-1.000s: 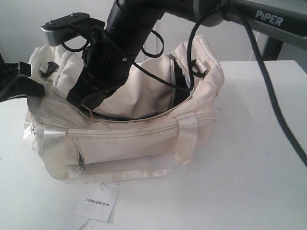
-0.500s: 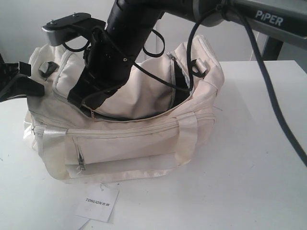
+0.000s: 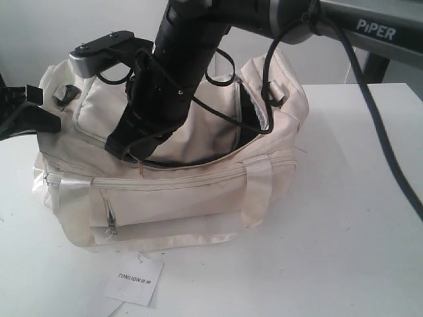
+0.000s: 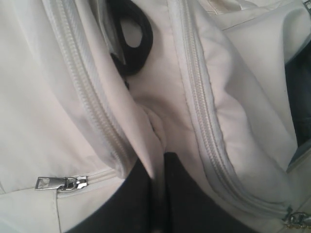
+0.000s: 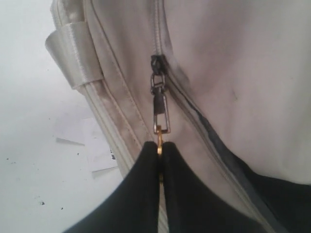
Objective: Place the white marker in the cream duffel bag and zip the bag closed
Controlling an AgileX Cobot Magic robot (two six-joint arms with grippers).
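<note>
The cream duffel bag (image 3: 172, 191) lies on the white table, its top zip still gaping along the middle and right (image 3: 254, 115). My right gripper (image 3: 129, 155) reaches across to the bag's left half and is shut on the metal zip pull (image 5: 160, 114), pinching its gold end between the black fingertips (image 5: 146, 165). At the bag's left end, my left gripper (image 4: 158, 167) is shut on a fold of the cream fabric (image 4: 153, 121) between two zip tracks. The white marker is hidden from every view.
A white paper tag (image 3: 134, 279) lies on the table (image 3: 344, 218) in front of the bag. The right arm's cables (image 3: 264, 79) loop over the bag's top. A black strap clip (image 4: 131, 39) sits near the left gripper. The front pocket zip pull (image 3: 111, 228) hangs down.
The right arm has shifted down and a little to the right along the top zip, still holding the pull. The left arm and the bag have barely moved.
</note>
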